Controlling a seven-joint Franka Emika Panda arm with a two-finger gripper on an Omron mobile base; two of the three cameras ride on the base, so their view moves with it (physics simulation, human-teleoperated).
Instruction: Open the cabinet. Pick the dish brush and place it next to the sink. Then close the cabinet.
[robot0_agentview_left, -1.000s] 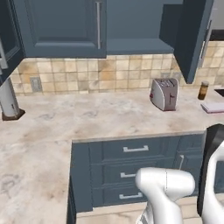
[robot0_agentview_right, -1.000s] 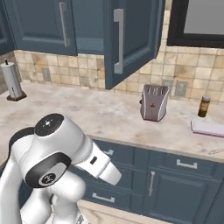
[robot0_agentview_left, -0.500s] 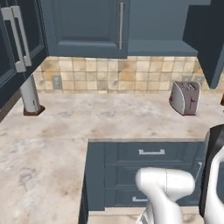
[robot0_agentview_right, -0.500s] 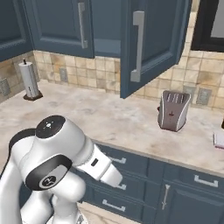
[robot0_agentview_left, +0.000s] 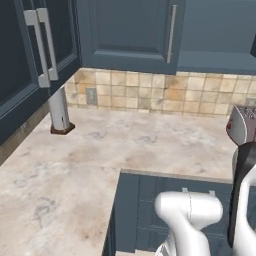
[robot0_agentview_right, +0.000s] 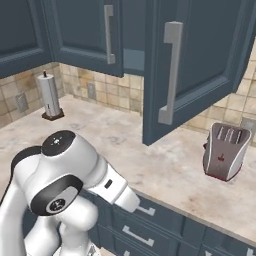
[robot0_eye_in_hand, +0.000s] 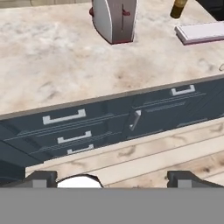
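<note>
The cabinet (robot0_agentview_right: 200, 60) hangs on the wall above the counter. Its right door stands swung open toward me, and the long silver bar handle (robot0_agentview_right: 170, 75) faces out. The left door (robot0_agentview_right: 85, 35) is closed; it also shows in the left base view as a closed door (robot0_agentview_left: 130, 30). The dish brush and the sink are out of view. In the hand view my gripper (robot0_eye_in_hand: 111, 180) is open. Its dark fingertips (robot0_eye_in_hand: 41, 178) stand wide apart with nothing between them, pointing down at the low drawer fronts (robot0_eye_in_hand: 87, 127) and the wood floor.
A silver toaster (robot0_agentview_right: 225, 150) stands on the beige marbled counter (robot0_agentview_left: 125, 150) under the open door. A paper towel holder (robot0_agentview_left: 59, 112) stands by the tiled back wall. A bottle (robot0_eye_in_hand: 179, 8) and a flat pale board (robot0_eye_in_hand: 201, 31) lie past the toaster (robot0_eye_in_hand: 116, 17).
The whole picture has shifted in both base views, so the base has moved. The toaster and paper towel holder slid rightward in frame and look nearer. The gripper stays open.
</note>
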